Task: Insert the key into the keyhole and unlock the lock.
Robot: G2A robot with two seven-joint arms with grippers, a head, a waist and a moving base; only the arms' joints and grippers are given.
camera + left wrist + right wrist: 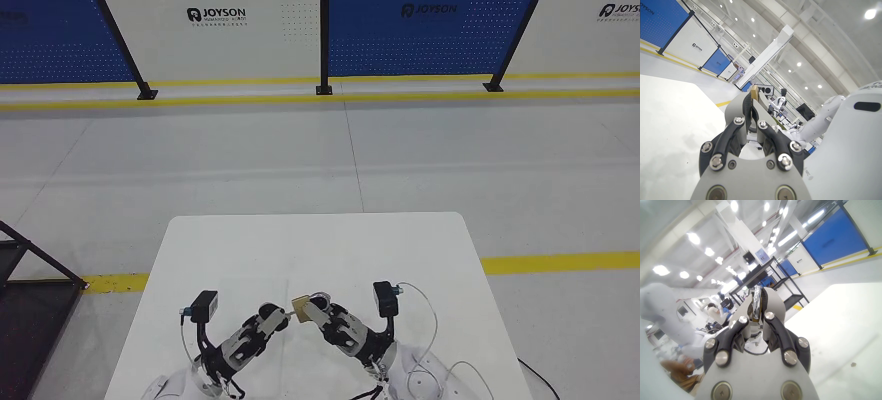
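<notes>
Both grippers hang close together over the near edge of the white table [320, 250]. My right gripper [318, 312] is shut on the padlock [299, 305]. The padlock's chrome shackle [757, 302] and a strip of its brass body sit between the right gripper's [758, 292] jaws. My left gripper [272, 322] is just to the left of the lock and points at it. It is shut on a thin piece, seemingly the key [754, 93], which sticks out past the left gripper [754, 100]. The key's tip and the keyhole are hidden where the two meet.
White cables [432, 345] loop over the table's near right corner. A black rack [25, 265] stands off the table's left side. A small dark speck [853, 364] lies on the table top [838, 313]. The far half of the table is bare.
</notes>
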